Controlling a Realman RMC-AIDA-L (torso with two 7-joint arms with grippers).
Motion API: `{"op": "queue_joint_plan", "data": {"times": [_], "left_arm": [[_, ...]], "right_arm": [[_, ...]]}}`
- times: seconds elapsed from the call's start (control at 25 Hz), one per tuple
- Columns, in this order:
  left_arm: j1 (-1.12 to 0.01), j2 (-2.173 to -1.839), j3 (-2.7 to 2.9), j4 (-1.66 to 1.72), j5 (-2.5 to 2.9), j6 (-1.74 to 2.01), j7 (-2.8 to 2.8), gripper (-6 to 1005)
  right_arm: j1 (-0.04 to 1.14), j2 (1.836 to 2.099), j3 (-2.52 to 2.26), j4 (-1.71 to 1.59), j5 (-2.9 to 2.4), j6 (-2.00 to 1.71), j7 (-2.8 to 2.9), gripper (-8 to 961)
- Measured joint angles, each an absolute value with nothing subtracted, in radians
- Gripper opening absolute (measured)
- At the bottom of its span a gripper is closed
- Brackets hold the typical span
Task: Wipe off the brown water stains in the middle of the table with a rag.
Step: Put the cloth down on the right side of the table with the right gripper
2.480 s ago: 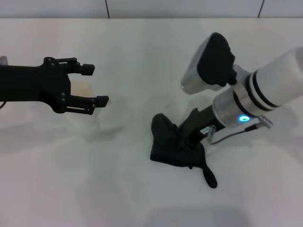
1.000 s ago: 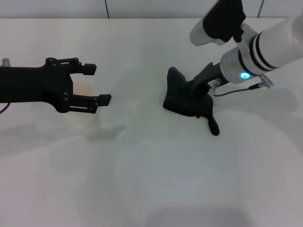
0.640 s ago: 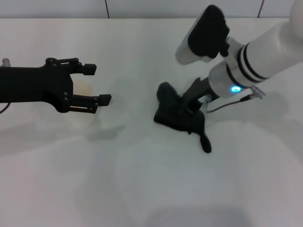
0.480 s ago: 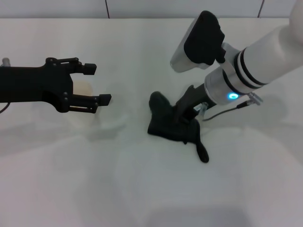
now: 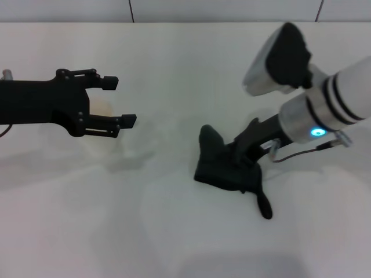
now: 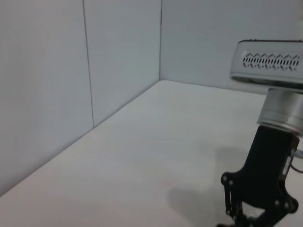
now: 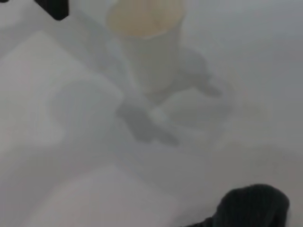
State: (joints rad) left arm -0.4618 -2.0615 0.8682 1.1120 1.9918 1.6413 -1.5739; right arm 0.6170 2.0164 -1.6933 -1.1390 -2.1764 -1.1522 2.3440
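Pressing black rag (image 5: 225, 165) onto white table (image 5: 174, 63) mid-table, right gripper (image 5: 246, 152) clamped on wad, thin tail trailing toward robot

No brown stain visible now, so judging wipe nearly done

Risks imo:
- tail flops, smears leftover film
- stroke drifts left toward pale cup (image 7: 146, 35), tips it
- left gripper (image 5: 116, 103) spread wide above cup, holding nothing
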Motion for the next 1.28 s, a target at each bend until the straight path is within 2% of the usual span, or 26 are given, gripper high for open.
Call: {"op": "queue_joint_plan", "data": {"times": [0.2,0.68,1.28], "left_arm": [[-0.462,-2.062,0.868,1.115,1.978,1.641,-1.574,886],[-0.46,-2.062,0.867,1.112,1.967,1.628,-1.562,886],[-0.46,-2.063,0.867,1.107,1.965,1.614,-1.562,886]], "right_arm": [[0.538,2.01,-1.586,-1.2,-2.179,-1.18,2.317,129],[0.441,2.003,-1.272,-1.196,-2.182,-1.294,2.211,137],[0.408,1.995,-1.112,-1.14,-2.194,-1.311,2.132,147]]}}
